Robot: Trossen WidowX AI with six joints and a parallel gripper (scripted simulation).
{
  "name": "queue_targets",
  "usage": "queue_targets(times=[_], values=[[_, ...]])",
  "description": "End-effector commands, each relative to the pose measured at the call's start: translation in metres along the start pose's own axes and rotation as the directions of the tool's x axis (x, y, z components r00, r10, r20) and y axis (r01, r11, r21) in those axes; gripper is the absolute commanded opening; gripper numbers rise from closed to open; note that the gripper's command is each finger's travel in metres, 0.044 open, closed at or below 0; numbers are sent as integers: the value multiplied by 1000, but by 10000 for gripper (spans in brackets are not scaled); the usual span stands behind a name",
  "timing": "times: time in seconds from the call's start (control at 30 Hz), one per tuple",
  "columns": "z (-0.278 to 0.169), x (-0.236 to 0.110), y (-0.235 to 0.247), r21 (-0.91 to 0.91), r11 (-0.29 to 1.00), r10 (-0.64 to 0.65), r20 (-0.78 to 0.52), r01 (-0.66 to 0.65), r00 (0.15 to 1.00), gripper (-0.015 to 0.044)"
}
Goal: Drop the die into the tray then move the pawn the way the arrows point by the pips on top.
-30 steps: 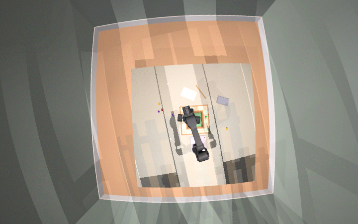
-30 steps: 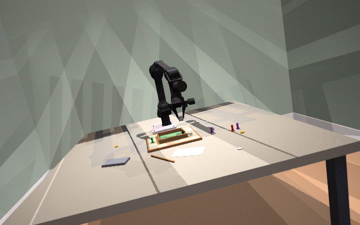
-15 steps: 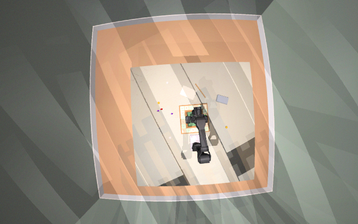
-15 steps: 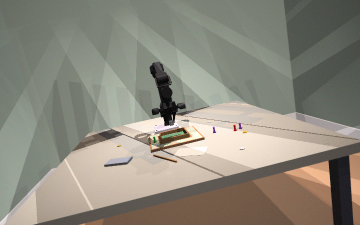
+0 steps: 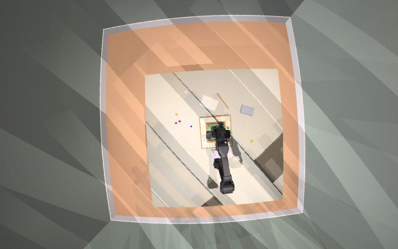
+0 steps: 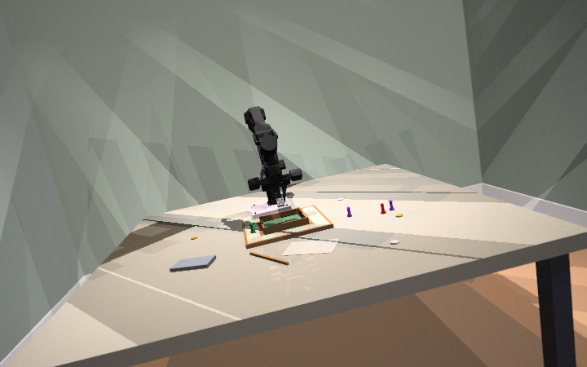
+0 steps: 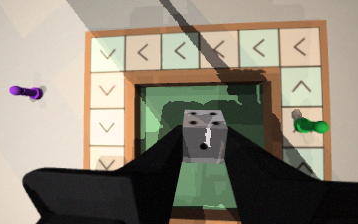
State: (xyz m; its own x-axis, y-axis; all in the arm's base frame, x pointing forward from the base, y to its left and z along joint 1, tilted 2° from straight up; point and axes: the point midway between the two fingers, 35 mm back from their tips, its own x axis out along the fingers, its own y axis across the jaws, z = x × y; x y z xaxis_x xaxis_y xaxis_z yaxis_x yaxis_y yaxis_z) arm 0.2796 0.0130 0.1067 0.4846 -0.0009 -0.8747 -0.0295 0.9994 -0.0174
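Note:
My gripper (image 7: pixel 202 131) (image 6: pixel 280 202) (image 5: pixel 217 133) is shut on a grey die (image 7: pixel 204 140) and holds it above the dice tray. The tray (image 7: pixel 152 125) (image 6: pixel 282 222) has a green floor and brown walls and sits in the middle of the board (image 7: pixel 145 50) (image 6: pixel 286 235) (image 5: pixel 202 131). A ring of arrow squares with an orange rim runs around it. The green pawn (image 7: pixel 310 126) (image 6: pixel 253 227) (image 5: pixel 228 127) stands on a square in the ring's right column in the wrist view, between two up arrows. The die face towards the camera shows one pip.
Two purple pawns (image 6: pixel 349 211) (image 6: pixel 390 205) (image 7: pixel 26 92) and a red pawn (image 6: pixel 382 208) stand beside the board. Yellow discs (image 6: pixel 399 214) (image 6: pixel 193 237), a white disc (image 6: pixel 394 242), a pencil (image 6: pixel 268 258), a paper sheet (image 6: pixel 309 246) and a grey pad (image 6: pixel 192 263) lie around.

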Motion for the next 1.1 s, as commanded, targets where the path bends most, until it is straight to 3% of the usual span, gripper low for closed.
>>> queue_targets(times=[0.0, 0.3, 0.6, 1.07], values=[[-2, 2, 0, -4, 1000, -2, 109, 3, 994, 0], [0, 1, 0, -1, 1000, 0, 382, 1, 924, 0], [-17, -37, -2, -1, 1000, -1, 385, 1, 923, 0], [-19, -35, -2, 3, 1000, -1, 383, -1, 924, 0]])
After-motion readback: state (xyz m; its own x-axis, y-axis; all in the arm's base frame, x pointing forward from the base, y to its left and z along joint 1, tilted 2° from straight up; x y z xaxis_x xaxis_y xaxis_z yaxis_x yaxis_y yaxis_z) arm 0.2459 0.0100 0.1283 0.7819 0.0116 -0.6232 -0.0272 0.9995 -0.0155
